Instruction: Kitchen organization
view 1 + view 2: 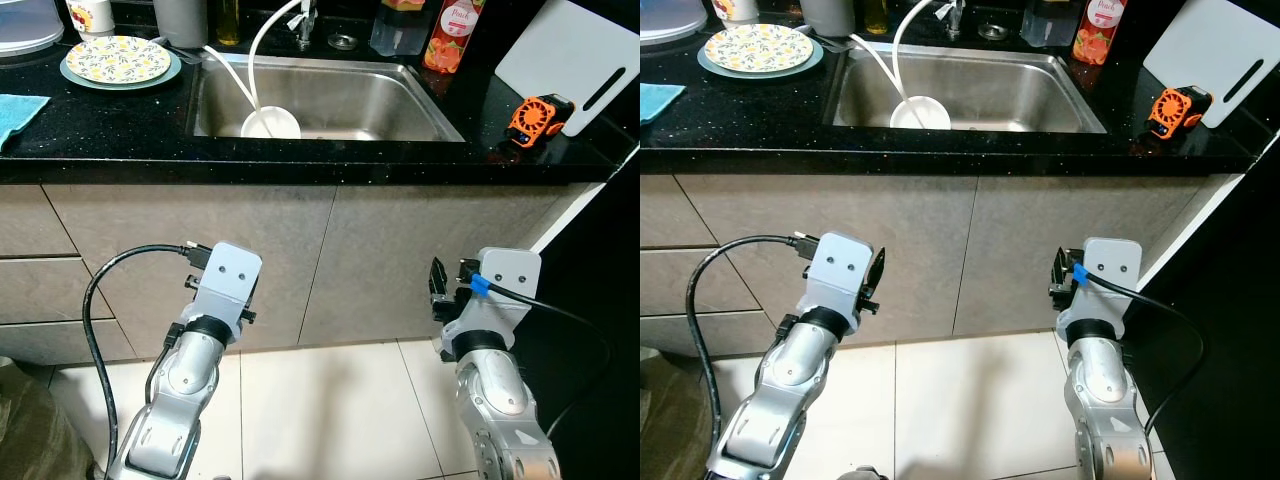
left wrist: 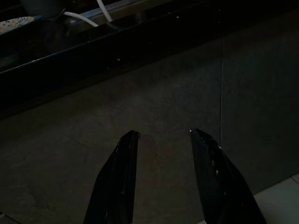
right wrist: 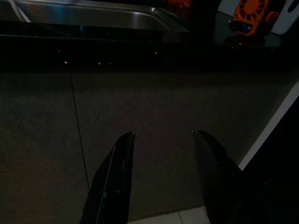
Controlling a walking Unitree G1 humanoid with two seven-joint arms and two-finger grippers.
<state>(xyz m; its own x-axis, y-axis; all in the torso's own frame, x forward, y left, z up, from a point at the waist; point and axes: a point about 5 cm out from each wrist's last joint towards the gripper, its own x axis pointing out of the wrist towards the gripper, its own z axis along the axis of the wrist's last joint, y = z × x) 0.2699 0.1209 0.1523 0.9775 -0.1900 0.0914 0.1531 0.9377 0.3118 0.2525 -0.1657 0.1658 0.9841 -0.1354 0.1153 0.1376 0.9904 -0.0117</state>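
Both black tools (image 2: pixel 161 135) (image 3: pixel 161 135) agape below steel sink (image 1: pixel 420 100).

Both head cams look forward and down from up high, so the black countertop (image 1: pixel 120 130) and steel sink (image 1: pixel 320 100) run across the top of the frame, cabinet fronts (image 1: pixel 1040 250) in the middle, floor at the bottom. Each wrist cam sits low and close, facing those cabinet fronts and tilted up to the counter edge. The left wrist cam shares the patterned plate (image 2: pixel 16 22) with the head views, the right one shares the orange fan (image 3: pixel 252 14).
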